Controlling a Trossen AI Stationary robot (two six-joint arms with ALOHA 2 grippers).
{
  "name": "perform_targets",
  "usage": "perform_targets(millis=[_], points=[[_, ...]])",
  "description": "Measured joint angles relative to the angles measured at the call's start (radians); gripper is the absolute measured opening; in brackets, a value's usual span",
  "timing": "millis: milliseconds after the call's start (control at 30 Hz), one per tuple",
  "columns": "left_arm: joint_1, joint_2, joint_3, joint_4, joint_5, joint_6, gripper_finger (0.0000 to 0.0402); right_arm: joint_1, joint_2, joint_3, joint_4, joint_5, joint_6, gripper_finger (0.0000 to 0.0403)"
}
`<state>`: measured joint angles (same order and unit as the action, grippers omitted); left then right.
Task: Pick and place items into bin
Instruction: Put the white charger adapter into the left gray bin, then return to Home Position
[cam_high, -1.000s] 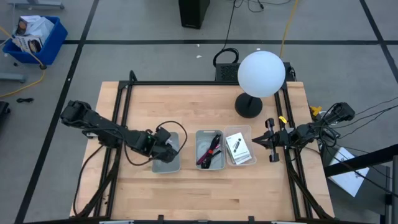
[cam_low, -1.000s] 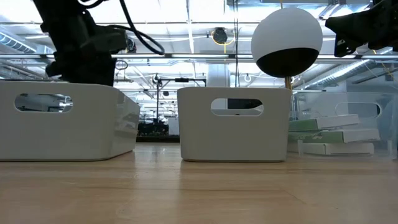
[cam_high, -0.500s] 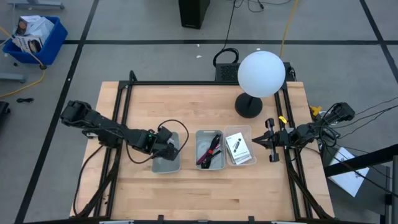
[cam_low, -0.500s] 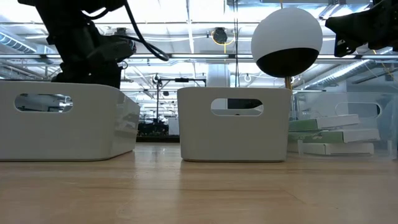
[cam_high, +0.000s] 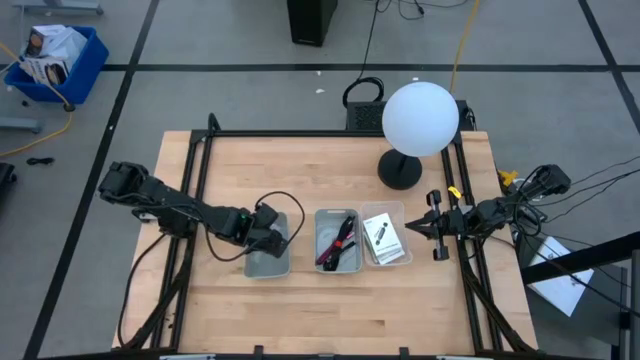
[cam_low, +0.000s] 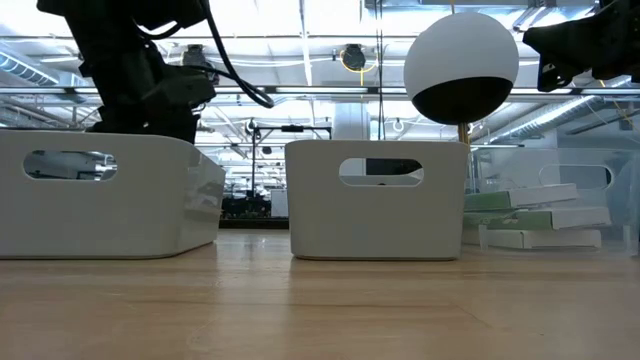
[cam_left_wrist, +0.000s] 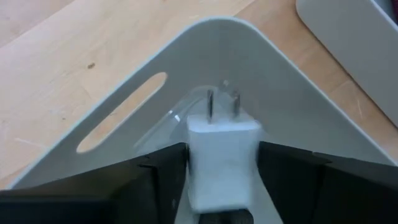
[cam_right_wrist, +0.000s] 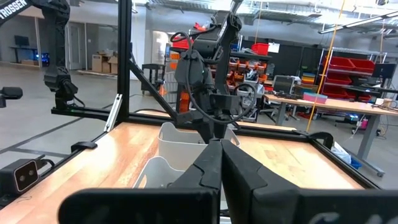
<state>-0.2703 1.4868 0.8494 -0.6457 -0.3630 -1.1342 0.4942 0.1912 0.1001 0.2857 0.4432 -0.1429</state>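
- Centre-left of the overhead frame, inside the grey bin (cam_high: 268, 245): white block (cam_left_wrist: 222, 158), a pronged plug; rigid, light, probably smooth-sided.
- Left hand (cam_left_wrist: 221, 180): fingers bracket its flat sides, apparently loosening.
- Right hand (cam_high: 432, 226): closed, empty, parked right of the tabletop (cam_high: 300, 170).

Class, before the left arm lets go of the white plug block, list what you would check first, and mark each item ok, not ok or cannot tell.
1. Left end effector is over the left bin: ok.
2. Block sits between the fingers: ok.
3. Block is low enough in the bin to drop safely: cannot tell.
4. Right end effector is parked clear, beyond the right bin: ok.
5. Lamp is out of the way: ok.
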Motion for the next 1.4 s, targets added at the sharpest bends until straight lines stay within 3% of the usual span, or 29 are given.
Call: perform_targets(millis=[233, 467, 667, 867, 1033, 1267, 1400], points=[[0.0, 0.0, 0.0, 0.0, 0.0, 0.007, 0.0254, 0.0, 0.0, 0.0, 0.0, 0.0, 0.0, 0.0], [0.0, -0.026, 0.037, 0.019, 0.045, 0.135, 0.0259, 0.0, 0.0, 0.0, 0.0, 0.0, 0.0, 0.0], [-0.052, -0.047, 0.132, 0.151, 0.105, 0.265, 0.0201, 0.0, 0.0, 0.0, 0.013, 0.0, 0.0, 0.0], [-0.153, -0.046, 0.157, 0.35, 0.105, 0.412, 0.0094, 0.0, 0.0, 0.0, 0.023, -0.001, 0.004, 0.0], [-0.246, -0.016, 0.151, 0.418, 0.076, 0.493, 0.0012, 0.0, 0.0, 0.0, 0.029, -0.002, 0.026, 0.0], [-0.303, 0.003, 0.079, 0.484, 0.053, 0.452, 0.0021, 0.0, 0.0, 0.0, 0.028, -0.002, 0.026, 0.0], [-0.336, 0.002, 0.012, 0.528, -0.064, 0.496, 0.0006, 0.0, 0.001, 0.0, 0.028, -0.001, -0.001, 0.0]])
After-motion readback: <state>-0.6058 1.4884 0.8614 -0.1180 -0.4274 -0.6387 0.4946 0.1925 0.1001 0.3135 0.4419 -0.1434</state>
